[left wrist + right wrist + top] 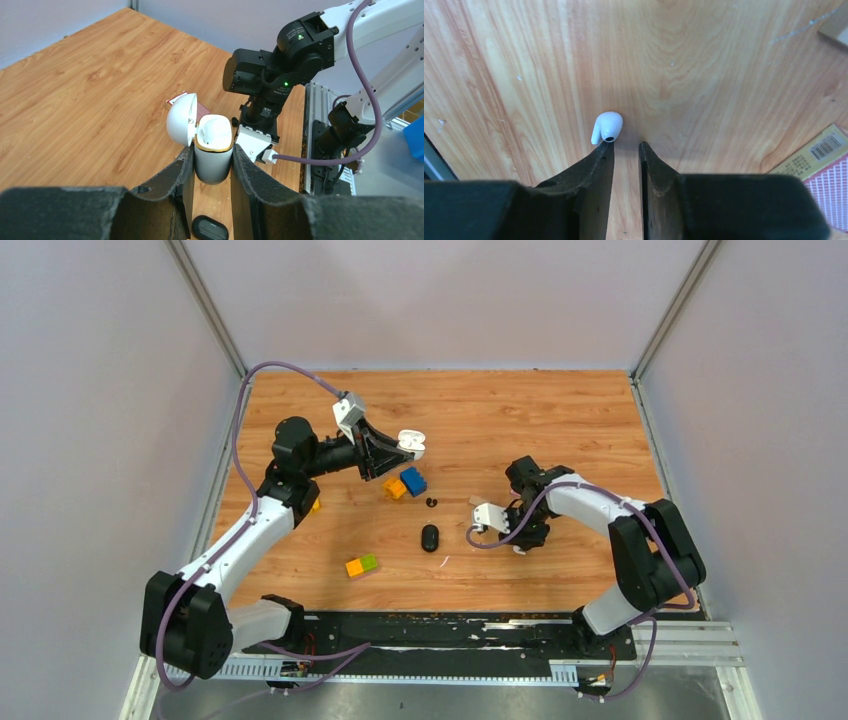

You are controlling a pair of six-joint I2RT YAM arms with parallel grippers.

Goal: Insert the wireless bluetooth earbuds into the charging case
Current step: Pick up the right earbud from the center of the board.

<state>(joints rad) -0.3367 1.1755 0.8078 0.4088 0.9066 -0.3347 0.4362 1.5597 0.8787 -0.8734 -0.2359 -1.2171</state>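
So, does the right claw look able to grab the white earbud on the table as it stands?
Probably not yet. The white earbud sits at one fingertip, outside the narrow gap of the right claw. Nothing crowds it on the table, so opening wider and shifting over should do.

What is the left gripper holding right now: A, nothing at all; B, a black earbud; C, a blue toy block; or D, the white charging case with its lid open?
D: the left wrist view shows the left gripper shut on the white charging case, its lid flipped open.
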